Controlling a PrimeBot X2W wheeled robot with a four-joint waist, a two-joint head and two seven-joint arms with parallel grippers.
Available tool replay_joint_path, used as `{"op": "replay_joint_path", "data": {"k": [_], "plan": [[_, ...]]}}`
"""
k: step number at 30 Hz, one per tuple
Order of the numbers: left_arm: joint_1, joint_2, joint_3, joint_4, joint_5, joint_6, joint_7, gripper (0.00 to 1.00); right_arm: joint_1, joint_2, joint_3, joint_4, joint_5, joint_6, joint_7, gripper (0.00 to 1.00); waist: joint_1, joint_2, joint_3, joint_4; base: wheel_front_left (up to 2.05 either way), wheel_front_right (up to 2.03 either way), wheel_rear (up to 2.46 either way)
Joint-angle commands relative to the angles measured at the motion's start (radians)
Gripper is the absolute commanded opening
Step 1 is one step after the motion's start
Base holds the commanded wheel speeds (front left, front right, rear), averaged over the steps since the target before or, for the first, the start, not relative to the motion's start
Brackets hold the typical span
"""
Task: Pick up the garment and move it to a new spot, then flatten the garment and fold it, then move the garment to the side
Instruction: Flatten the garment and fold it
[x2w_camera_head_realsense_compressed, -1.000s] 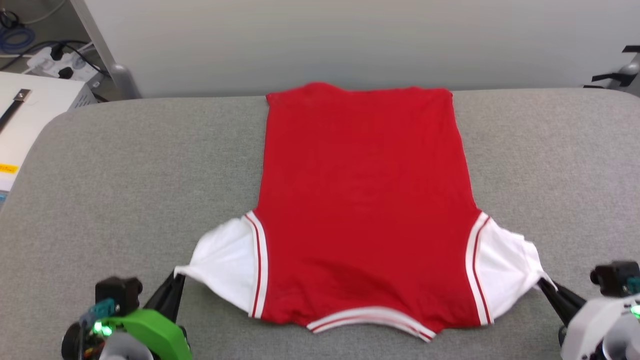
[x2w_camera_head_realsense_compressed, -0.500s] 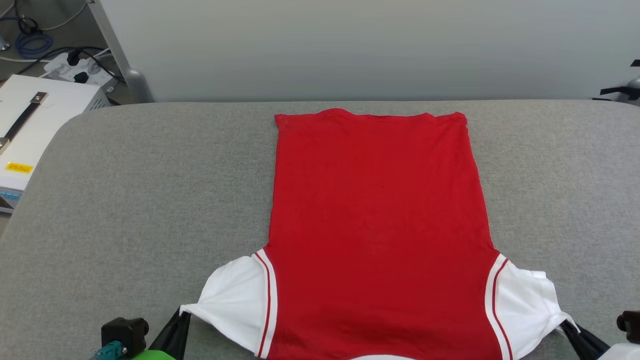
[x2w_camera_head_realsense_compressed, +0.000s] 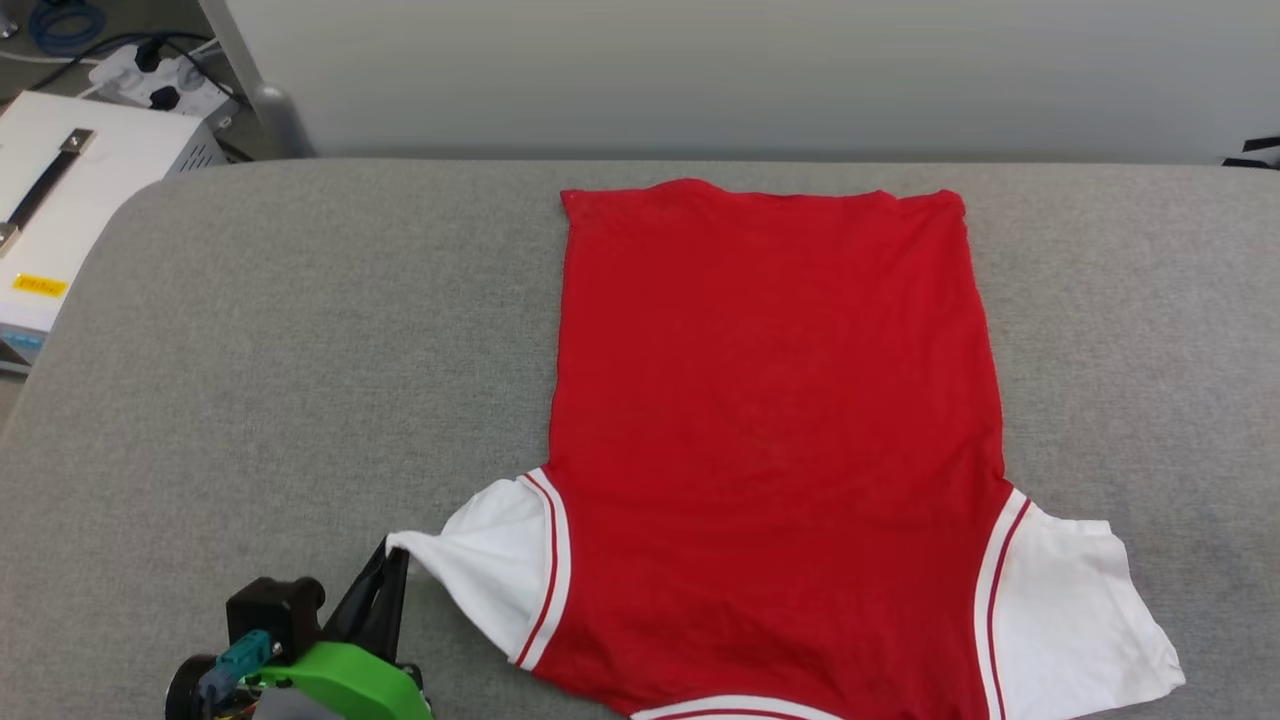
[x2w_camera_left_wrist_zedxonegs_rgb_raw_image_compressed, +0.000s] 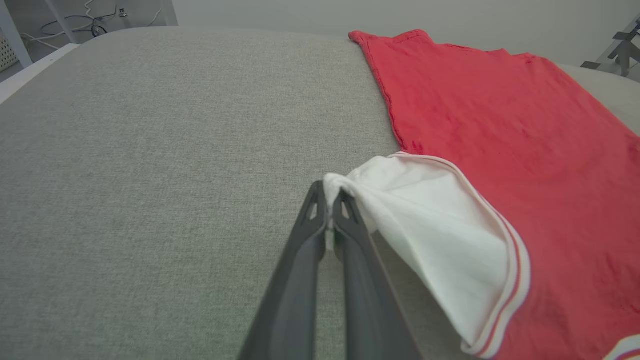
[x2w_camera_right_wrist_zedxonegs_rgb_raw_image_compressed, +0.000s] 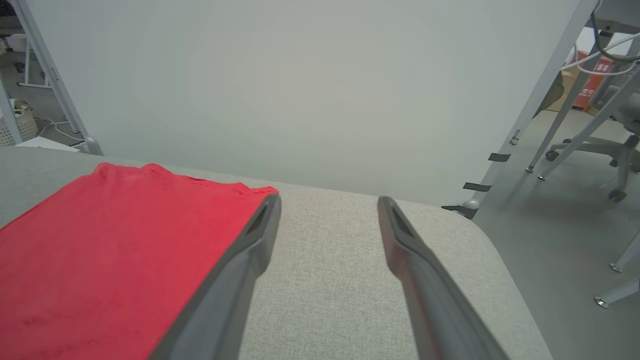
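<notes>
The garment lies spread flat on the grey table, plain red side up, hem at the far end and white sleeves near me. My left gripper is shut on the tip of the left white sleeve, which it holds pulled out and slightly raised; in the left wrist view the gripper pinches white cloth between its fingers. The right sleeve rests free on the table. My right gripper stands open with nothing in it, above the table to the right of the garment.
A white box with a black handle stands off the table's left edge, with cables and a power strip behind it. A pale wall panel runs behind the table. Chair legs stand on the floor to the right.
My right gripper has opened and let go of the right sleeve, which now lies flat. The head camera has shifted, so the picture moved. The left gripper still holds its sleeve.
</notes>
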Motion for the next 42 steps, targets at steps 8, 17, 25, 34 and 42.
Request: {"op": "replay_joint_path", "data": {"k": [8, 17, 25, 34, 42], "plan": [[-0.09, -0.081, 0.042, -0.047, 0.102, -0.014, -0.006, 0.0, -0.327, -0.025, -0.072, -0.114, -0.005, -0.001, 0.313, 1.0, 0.0001, -0.0001, 0.19, 0.117, 0.0, 0.0, 0.0], [-0.156, -0.193, 0.091, -0.072, 0.205, -0.062, -0.006, 0.0, -0.667, -0.046, 0.079, 0.051, 0.092, -0.001, 0.826, 1.0, 0.0001, -0.0001, 0.349, 0.205, 0.0, 0.0, 0.0], [-0.208, -0.29, 0.133, -0.084, 0.289, -0.118, -0.006, 0.0, -0.865, -0.051, 0.14, 0.183, 0.024, -0.001, 1.066, 1.0, 0.0001, -0.0001, 0.486, 0.277, 0.0, 0.0, 0.0], [-0.227, -0.38, 0.196, -0.091, 0.362, -0.183, -0.006, 0.0, -0.932, -0.025, 0.178, 0.302, -0.041, -0.001, 1.094, 1.0, 0.0001, -0.0001, 0.589, 0.323, 0.0, 0.0, 0.0], [-0.216, -0.422, 0.243, -0.075, 0.411, -0.227, -0.006, 0.0, -0.815, -0.049, 0.224, 0.352, -0.011, -0.001, 1.095, 1.0, 0.0001, -0.0001, 0.594, 0.322, 0.0, 0.0, 0.0]]}}
